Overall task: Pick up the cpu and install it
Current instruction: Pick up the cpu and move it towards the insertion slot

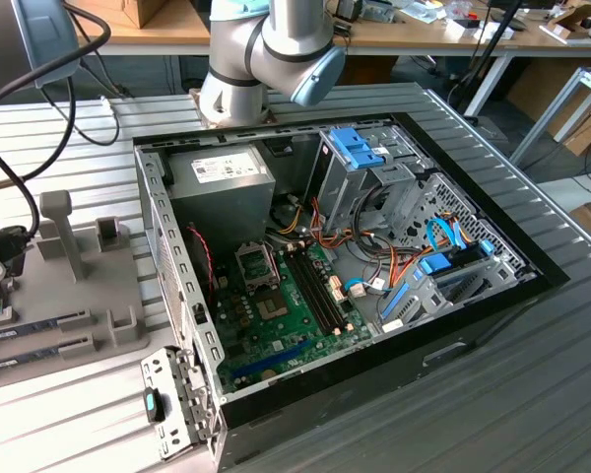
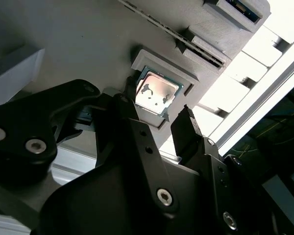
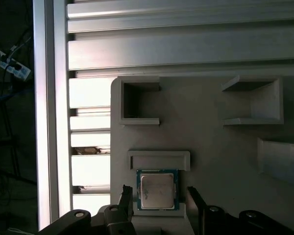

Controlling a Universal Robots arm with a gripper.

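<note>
My gripper (image 3: 159, 198) is open, with one finger (image 3: 126, 197) on either side of the cpu (image 3: 157, 190) and a gap showing at each edge. The cpu lies flat in a square pocket of the grey tray (image 3: 210, 147). The marks on its silvery lid are too faint to read.

work surface: a wide silver ribbed aluminium table (image 1: 512, 394) spans the foreground and both sides of the exterior view. behind it runs a long light-wood benchtop (image 1: 177, 30), cluttered with small items and carried on white metal legs (image 1: 485, 81). a brown cardboard box (image 1: 138, 8) stands on that bench. at the exterior view's right, a white tubular frame (image 1: 557, 113) stands over pale grey floor (image 1: 576, 187). light there is even, without hard shadows. in both wrist views the table's slats (image 3: 186, 49) (image 2: 264, 63) glare white, and the space beyond the table edge is dark.
</note>
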